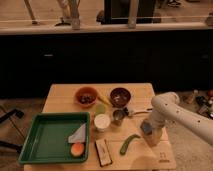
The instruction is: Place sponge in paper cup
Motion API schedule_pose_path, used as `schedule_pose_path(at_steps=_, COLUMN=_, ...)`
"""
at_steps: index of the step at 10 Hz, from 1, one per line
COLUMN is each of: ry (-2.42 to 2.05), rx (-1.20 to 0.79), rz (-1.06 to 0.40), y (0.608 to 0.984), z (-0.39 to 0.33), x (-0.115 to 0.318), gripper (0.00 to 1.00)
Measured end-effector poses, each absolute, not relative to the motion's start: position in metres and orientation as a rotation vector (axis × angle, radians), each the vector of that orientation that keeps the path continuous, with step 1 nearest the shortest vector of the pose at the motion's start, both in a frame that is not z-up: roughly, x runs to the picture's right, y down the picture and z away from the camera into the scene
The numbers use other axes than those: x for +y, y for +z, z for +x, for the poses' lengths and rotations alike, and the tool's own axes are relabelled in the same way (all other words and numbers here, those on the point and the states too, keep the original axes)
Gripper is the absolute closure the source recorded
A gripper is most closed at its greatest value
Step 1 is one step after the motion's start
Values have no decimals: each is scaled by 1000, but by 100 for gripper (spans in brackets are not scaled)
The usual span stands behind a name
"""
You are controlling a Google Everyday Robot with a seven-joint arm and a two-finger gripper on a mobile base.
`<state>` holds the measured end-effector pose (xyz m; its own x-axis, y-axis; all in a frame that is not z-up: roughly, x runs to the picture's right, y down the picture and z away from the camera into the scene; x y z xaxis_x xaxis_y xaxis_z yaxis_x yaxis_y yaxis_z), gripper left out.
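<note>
The white paper cup (102, 121) stands upright near the middle of the wooden table (65, 97). My gripper (150, 136) points down at the table's right side, well to the right of the cup. A small blue-grey patch that looks like the sponge (146, 127) shows at the gripper's end, just above the tabletop. I cannot tell whether it is gripped. A long curved green vegetable (130, 143) lies just left of the gripper.
A shiny metal cup (118, 116) stands right of the paper cup. Two brown bowls (86, 95) (120, 96) sit behind. A green tray (47, 140) at left holds a pale blue folded thing (77, 134) and an orange fruit (76, 149). A flat bar (103, 151) lies near the front edge.
</note>
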<state>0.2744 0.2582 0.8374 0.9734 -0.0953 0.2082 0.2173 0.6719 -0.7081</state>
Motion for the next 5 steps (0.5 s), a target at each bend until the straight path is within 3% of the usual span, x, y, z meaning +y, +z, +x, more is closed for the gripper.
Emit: schedule_pose_path(at_steps=5, ry=-178, rx=-168, rz=-743, y=828, z=278, x=248, gripper=20)
